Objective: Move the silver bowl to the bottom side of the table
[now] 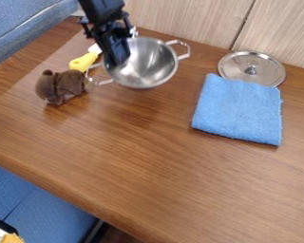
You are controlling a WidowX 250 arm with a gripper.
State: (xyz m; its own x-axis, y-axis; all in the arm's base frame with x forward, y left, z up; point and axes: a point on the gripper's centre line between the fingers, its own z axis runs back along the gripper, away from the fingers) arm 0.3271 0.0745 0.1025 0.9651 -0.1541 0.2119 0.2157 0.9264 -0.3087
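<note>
Camera view: my gripper is at the bowl, near the surface's top edge; jaws spread or pinching, I can't tell.

Open table spreads from the hand toward the camera. The silver bowl blocks its right; the yellow object and brown plush crowd its left. Farther right lie the blue cloth and lid.
</note>
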